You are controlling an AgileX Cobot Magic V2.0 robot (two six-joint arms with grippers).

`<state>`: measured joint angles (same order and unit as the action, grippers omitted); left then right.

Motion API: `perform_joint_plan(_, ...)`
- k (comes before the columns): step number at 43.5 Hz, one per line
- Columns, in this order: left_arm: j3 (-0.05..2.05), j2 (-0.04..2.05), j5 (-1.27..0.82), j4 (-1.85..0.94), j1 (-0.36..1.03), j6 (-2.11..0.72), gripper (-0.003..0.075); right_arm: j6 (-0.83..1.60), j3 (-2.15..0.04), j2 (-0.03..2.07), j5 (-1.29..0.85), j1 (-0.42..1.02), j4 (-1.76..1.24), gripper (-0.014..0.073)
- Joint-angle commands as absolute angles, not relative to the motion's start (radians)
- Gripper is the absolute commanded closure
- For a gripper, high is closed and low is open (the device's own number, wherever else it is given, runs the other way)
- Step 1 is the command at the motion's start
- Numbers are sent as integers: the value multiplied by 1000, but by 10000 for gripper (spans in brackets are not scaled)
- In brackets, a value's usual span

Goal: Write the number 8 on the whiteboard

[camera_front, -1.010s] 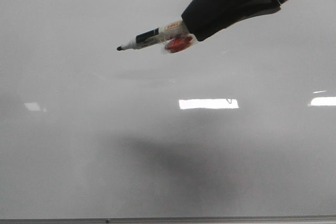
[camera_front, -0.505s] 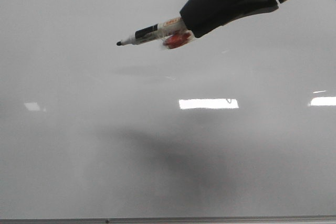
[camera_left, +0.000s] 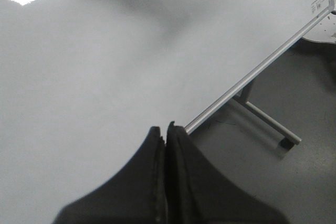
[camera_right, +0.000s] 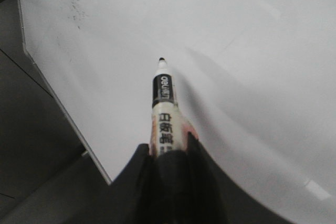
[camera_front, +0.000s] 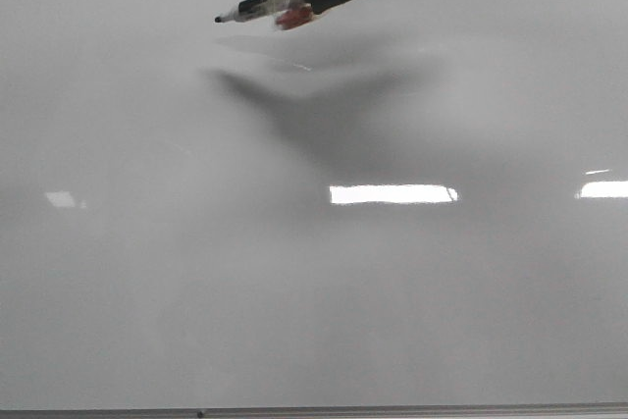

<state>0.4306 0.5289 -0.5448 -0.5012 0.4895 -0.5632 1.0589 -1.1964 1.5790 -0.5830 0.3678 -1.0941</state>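
Marker [camera_right: 163,109] label legible, right hand [camera_right: 169,153], whiteboard [camera_front: 294,291] glare

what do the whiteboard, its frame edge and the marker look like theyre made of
Whiteboard: smooth glossy coated panel, judging by its sharp rectangular glare patches.
Frame edge: likely brushed metal, a thin grey strip with a dull sheen.
Marker: probably plastic, a white printed barrel with a dark tip, held in the right pincer.
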Motion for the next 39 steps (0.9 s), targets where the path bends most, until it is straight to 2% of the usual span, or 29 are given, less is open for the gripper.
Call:
perform_joint_plan(1, 458, 529, -478, -530, 489, -553, 741, 1066, -1262, 1586, -533, 366, -1143, 660)
perform_joint_plan(9, 458, 529, -478, -530, 489, -553, 741, 1066, -1271, 1640, -475, 392, -1146, 660)
perform_joint_plan(21, 458, 529, -474, -530, 489, -553, 741, 1062, -1256, 1691, -515, 434, -1112, 652)
perform_joint_plan(39, 458, 529, -474, -530, 489, -553, 741, 1063, -1031, 1602, -467, 342, -1088, 652)
